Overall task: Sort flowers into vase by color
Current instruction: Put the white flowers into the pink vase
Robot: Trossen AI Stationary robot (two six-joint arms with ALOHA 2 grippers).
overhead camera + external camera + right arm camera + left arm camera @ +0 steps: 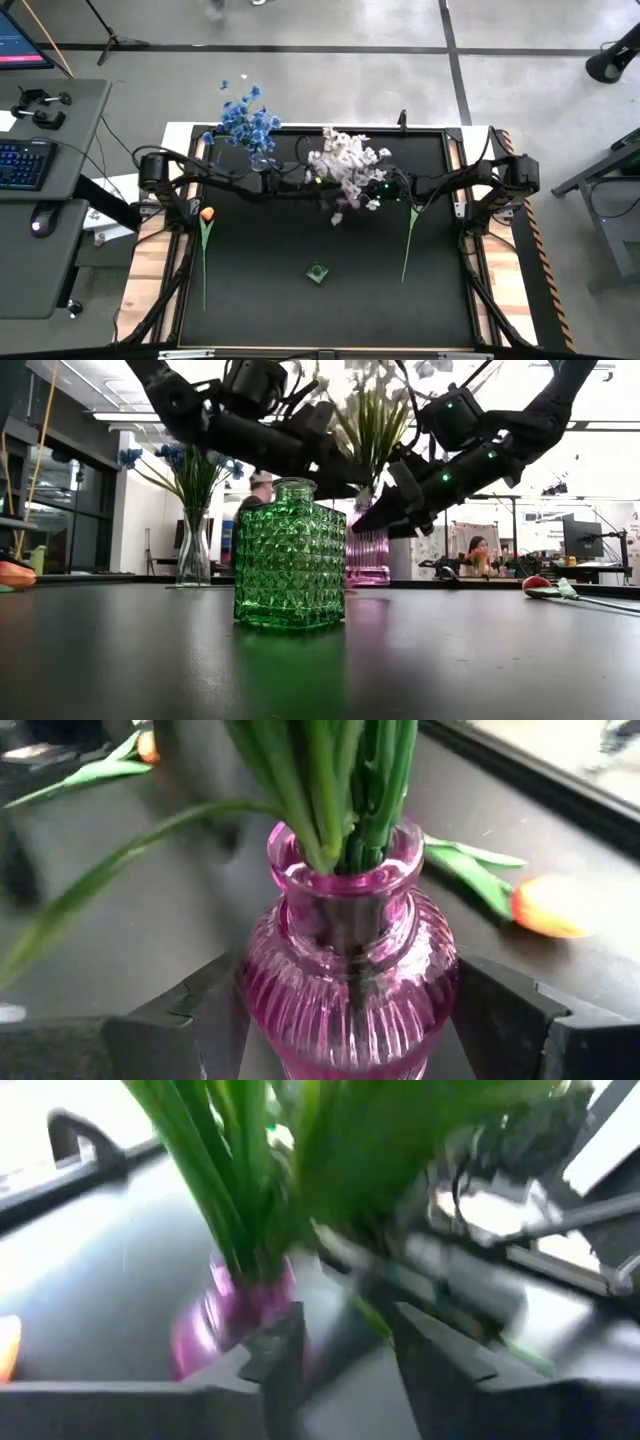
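A pink ribbed vase (350, 1010) stands at the table's middle back and holds white flowers (345, 160) on green stems (340, 790). My right gripper (350, 970) comes from the table's right and is closed on this vase. My left gripper (345, 1315) is open just left of the vase (215, 1325). A blurred green stem (372, 1320) runs between its fingers, and I cannot tell whether it touches them. Blue flowers (245, 120) stand in a clear vase (193, 550) at the back left. A green vase (290, 555) stands near the middle front. Three orange tulips (206, 214) (550, 905) lie flat on the table. My right gripper has one finger (205, 1005) on each side of the pink vase's ribbed body (262, 1005), below its shoulder. The fingers come from the table's right, slanting slightly down. The vase stands upright with its base on the table.
A raised frame (455, 140) borders the black table. The left tulip's stem (204, 260) runs toward the near edge, and so does the right tulip's stem (408, 245). A desk with a keyboard (22, 162) stands left of the table. People sit in the room behind (478, 550).
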